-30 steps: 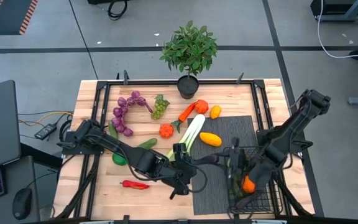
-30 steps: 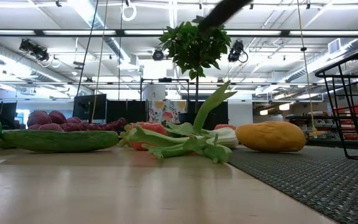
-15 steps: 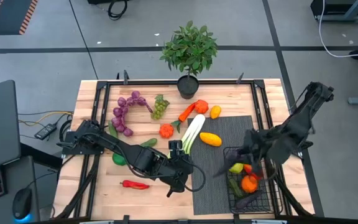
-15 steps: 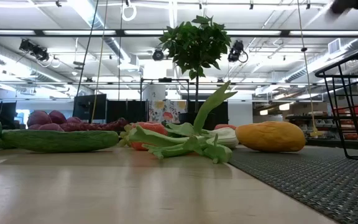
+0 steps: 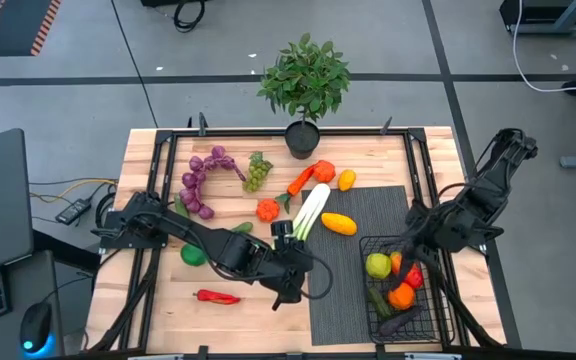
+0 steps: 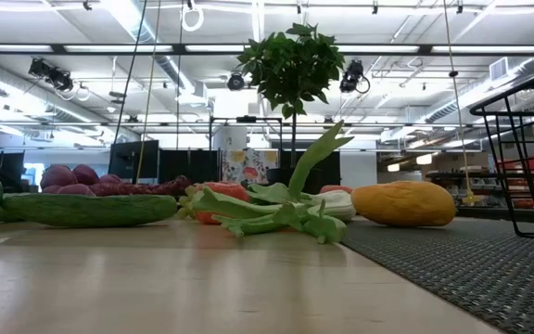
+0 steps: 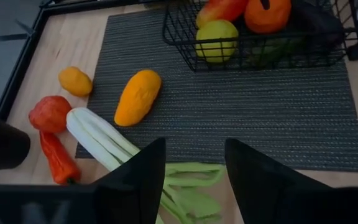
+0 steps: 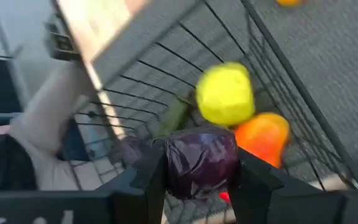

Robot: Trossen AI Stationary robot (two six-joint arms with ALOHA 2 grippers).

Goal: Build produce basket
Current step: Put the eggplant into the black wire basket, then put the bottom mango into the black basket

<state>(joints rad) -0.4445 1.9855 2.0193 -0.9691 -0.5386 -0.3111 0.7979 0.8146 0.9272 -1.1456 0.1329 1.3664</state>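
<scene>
Right wrist view is showing the right pincer (image 8: 197, 180) holding a purple veggie (image 8: 202, 160) over the basket (image 8: 166, 81). It looks smooth and light. The left pincer (image 7: 194, 165) is hanging open over the leek (image 7: 101, 137), best pinched at its stiff white stalk.

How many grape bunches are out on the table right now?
1. The purple onions curve along the far left of the table; the green grapes lie just right of them. None shows in the basket, though its contents overlap.
</scene>
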